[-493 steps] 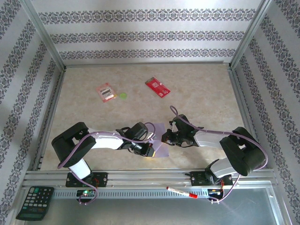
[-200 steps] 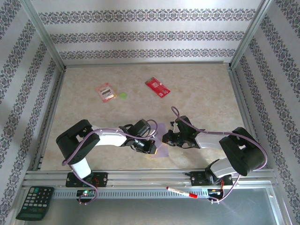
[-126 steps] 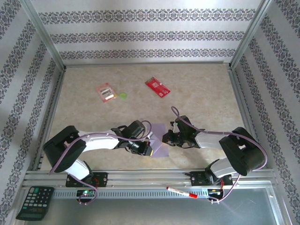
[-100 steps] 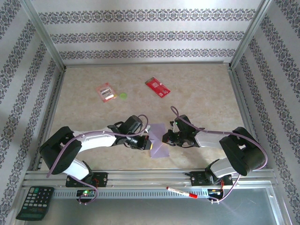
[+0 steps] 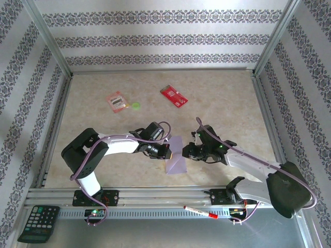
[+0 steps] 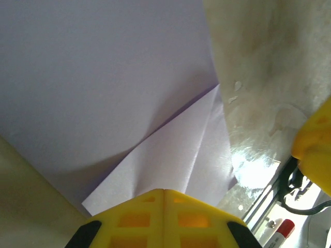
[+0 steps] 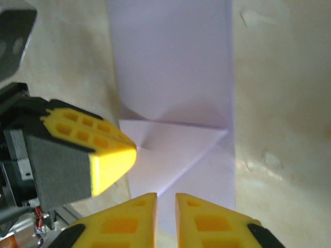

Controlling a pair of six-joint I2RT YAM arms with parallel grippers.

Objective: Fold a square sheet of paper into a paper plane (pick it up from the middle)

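The pale lilac square sheet of paper (image 5: 176,159) lies on the table folded into a long strip, with a triangular flap (image 7: 173,147) turned over its near end; this is how the paper plane stands. My left gripper (image 5: 166,153) is shut, and its yellow tips (image 6: 164,192) rest on the flap's left edge. My right gripper (image 5: 185,151) is at the strip's right side, low over the paper (image 6: 129,77). Its fingers (image 7: 165,196) stand a narrow gap apart with nothing between them. The left gripper's yellow finger (image 7: 111,160) is close beside them.
A red card (image 5: 174,96) and a pink-red packet (image 5: 117,101) with a small green disc (image 5: 136,105) lie farther back. A calculator (image 5: 38,223) and a red marker (image 5: 200,212) sit on the near rail. Metal frame posts border the table.
My right gripper's jaws have parted a little and its elbow has swung out to the lower right. My left arm has shifted while its shut tip stayed on the paper.
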